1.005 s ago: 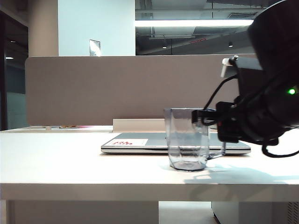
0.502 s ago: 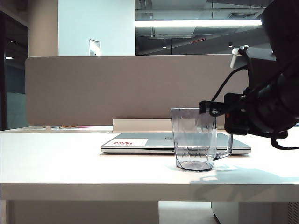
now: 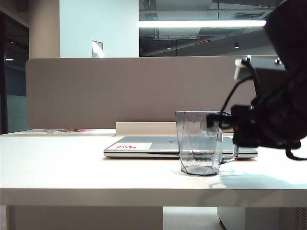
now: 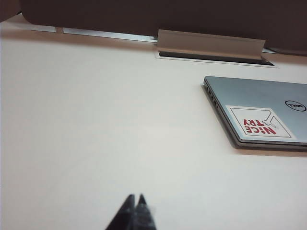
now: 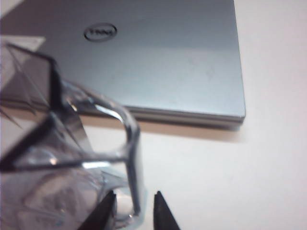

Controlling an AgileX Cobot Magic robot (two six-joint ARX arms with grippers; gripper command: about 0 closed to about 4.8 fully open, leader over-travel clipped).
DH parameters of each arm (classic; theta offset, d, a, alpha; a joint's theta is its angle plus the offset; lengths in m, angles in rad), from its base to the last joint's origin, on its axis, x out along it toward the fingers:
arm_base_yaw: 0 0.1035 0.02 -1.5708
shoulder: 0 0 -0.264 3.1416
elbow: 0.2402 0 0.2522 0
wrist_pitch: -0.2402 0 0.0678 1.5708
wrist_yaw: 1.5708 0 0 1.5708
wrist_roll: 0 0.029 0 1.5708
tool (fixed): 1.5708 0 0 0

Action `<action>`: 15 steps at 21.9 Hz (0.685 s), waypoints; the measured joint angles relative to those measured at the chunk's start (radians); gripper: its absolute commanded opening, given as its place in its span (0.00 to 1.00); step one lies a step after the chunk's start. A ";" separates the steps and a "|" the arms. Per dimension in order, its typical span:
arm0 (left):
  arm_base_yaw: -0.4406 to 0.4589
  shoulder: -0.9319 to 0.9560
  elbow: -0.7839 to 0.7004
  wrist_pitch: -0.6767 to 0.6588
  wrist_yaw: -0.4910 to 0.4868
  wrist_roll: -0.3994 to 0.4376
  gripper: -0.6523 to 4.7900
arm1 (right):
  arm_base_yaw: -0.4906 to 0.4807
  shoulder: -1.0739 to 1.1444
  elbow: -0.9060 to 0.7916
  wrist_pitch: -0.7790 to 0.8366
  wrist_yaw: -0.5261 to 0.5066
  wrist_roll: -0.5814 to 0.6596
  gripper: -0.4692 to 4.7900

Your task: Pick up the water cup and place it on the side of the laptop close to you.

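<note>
White tabletop under my cameras, grey partition behind. Water cup stands upright on near side of laptop, just in front of its edge. My right pincer straddles cup handle, tips parted with gap both sides, not gripping. My left pincer hangs over bare tabletop well apart from laptop, tips together.

Bright ceiling strip light backlights the exterior view, right arm near-silhouetted, soft shadow on the counter; right wrist view blurs the close water cup.
</note>
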 measured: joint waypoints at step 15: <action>0.000 0.000 0.000 -0.003 0.000 0.000 0.11 | -0.029 -0.479 0.000 -0.465 0.176 -0.006 0.09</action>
